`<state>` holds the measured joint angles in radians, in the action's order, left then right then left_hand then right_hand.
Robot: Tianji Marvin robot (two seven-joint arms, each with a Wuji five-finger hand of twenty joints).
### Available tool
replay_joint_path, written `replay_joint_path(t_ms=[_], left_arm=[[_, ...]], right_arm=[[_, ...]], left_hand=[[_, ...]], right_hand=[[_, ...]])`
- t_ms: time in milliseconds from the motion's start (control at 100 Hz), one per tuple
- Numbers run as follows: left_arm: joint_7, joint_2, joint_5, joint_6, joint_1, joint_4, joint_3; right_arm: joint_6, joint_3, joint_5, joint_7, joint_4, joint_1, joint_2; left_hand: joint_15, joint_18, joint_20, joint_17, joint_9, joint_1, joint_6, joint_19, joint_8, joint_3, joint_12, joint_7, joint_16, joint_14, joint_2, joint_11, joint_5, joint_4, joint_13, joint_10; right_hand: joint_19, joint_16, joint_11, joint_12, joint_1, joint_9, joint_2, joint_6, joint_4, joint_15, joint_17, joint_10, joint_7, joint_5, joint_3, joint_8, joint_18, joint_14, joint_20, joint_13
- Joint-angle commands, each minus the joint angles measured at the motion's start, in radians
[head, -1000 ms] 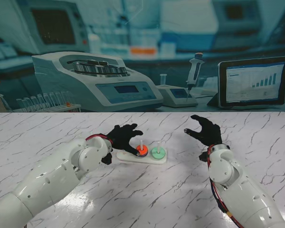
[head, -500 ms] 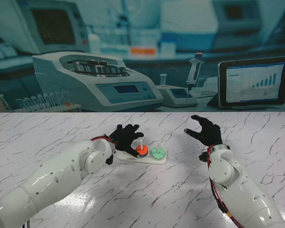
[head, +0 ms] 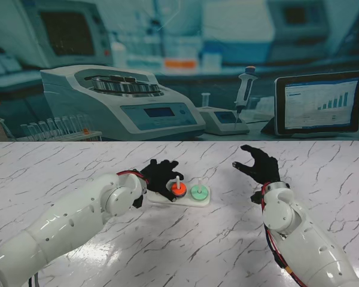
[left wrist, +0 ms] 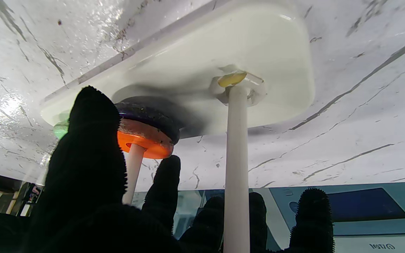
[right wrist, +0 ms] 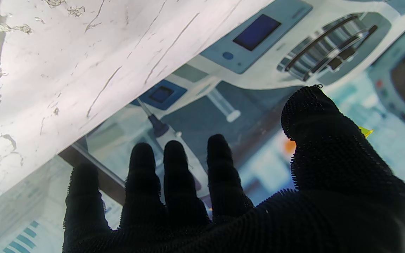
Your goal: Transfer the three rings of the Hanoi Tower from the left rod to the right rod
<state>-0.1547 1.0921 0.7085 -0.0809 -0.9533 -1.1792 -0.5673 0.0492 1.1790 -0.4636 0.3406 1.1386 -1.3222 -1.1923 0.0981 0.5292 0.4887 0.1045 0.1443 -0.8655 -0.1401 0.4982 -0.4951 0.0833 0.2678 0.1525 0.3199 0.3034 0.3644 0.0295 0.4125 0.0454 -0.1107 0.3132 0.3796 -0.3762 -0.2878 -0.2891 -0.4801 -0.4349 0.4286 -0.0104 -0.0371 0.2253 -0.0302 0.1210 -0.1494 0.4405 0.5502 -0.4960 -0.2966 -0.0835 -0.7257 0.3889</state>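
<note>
Glossy white jointed arms [head: 66,218] end in black textured five-finger hands [head: 158,175], red cables at the wrists.

The stand camera looks down from far on the whole table [head: 323,173], with the white base [head: 178,200] at frame centre. The left wrist camera sees this same base [left wrist: 195,66] very near, upside down. The right wrist camera faces only the table edge [right wrist: 47,70] and the backdrop.

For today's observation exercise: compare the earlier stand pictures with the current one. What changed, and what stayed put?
The left hand crept rightward toward the orange ring on the middle rod, fingers apart, gripping nothing. The right hand, green ring and white base stayed put.
</note>
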Motion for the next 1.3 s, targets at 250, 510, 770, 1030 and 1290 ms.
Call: replay_joint_path(t_ms=[250, 510, 770, 1030, 1290], left_arm=[[0.017, 0.013, -0.004, -0.036, 0.012, 0.024, 0.025], [0.069, 0.027, -0.008, -0.044, 0.010, 0.053, 0.031], [0.105, 0.033, -0.005, -0.051, 0.001, 0.063, 0.017], [0.121, 0.032, -0.009, -0.065, -0.022, 0.050, -0.026], [0.103, 0.019, 0.008, -0.065, -0.058, -0.019, -0.099]], right_arm=[[-0.002, -0.003, 0.004, 0.004, 0.001, -0.006, -0.009], [-0.003, -0.003, 0.003, 0.004, 0.000, -0.006, -0.009], [-0.003, -0.003, 0.004, 0.004, 0.000, -0.006, -0.009], [-0.001, -0.004, 0.004, 0.003, -0.002, -0.004, -0.009], [0.002, -0.006, 0.004, 0.002, -0.005, -0.002, -0.009]], left_hand=[[-0.006, 0.008, -0.006, 0.001, 0.000, -0.061, 0.101, -0.011, -0.027, 0.007, 0.000, 0.007, 0.001, -0.003, 0.012, -0.001, 0.008, -0.020, 0.019, -0.030], [0.009, 0.003, 0.010, -0.009, 0.045, -0.101, 0.205, 0.027, -0.111, 0.049, 0.008, 0.109, 0.013, -0.018, -0.002, 0.016, 0.083, -0.018, -0.012, -0.070], [0.017, -0.001, 0.012, -0.018, 0.120, -0.157, 0.263, 0.048, -0.172, -0.005, 0.015, 0.290, 0.019, -0.028, -0.060, 0.035, 0.118, -0.013, -0.042, -0.092], [0.025, 0.003, 0.022, -0.037, 0.197, -0.228, 0.291, 0.073, -0.153, -0.068, 0.017, 0.383, 0.022, -0.033, -0.037, 0.052, 0.157, -0.002, -0.081, -0.137], [0.029, 0.015, 0.031, -0.050, 0.238, -0.233, 0.276, 0.092, -0.110, -0.089, 0.017, 0.384, 0.022, -0.026, -0.039, 0.057, 0.185, 0.010, -0.106, -0.142]], right_hand=[[0.007, -0.015, -0.010, 0.003, -0.012, -0.009, -0.005, 0.005, 0.025, 0.012, 0.006, -0.001, -0.013, 0.017, -0.017, 0.010, 0.013, -0.005, -0.017, 0.006], [0.006, -0.013, -0.010, 0.004, -0.011, -0.007, -0.010, 0.007, 0.025, 0.012, 0.006, -0.002, -0.012, 0.014, -0.018, 0.011, 0.012, -0.003, -0.016, 0.004], [0.007, -0.012, -0.006, 0.006, -0.007, -0.006, -0.016, 0.009, 0.025, 0.008, 0.006, -0.007, -0.010, 0.010, -0.020, 0.012, 0.010, -0.001, -0.017, 0.005], [0.008, -0.013, -0.002, 0.005, -0.005, -0.007, -0.016, 0.008, 0.025, 0.007, 0.007, -0.005, -0.009, 0.010, -0.021, 0.012, 0.009, -0.005, -0.018, 0.009], [0.007, -0.015, -0.004, 0.004, -0.010, -0.009, -0.009, 0.003, 0.025, 0.010, 0.007, -0.003, -0.012, 0.016, -0.020, 0.011, 0.011, -0.004, -0.018, 0.009]])
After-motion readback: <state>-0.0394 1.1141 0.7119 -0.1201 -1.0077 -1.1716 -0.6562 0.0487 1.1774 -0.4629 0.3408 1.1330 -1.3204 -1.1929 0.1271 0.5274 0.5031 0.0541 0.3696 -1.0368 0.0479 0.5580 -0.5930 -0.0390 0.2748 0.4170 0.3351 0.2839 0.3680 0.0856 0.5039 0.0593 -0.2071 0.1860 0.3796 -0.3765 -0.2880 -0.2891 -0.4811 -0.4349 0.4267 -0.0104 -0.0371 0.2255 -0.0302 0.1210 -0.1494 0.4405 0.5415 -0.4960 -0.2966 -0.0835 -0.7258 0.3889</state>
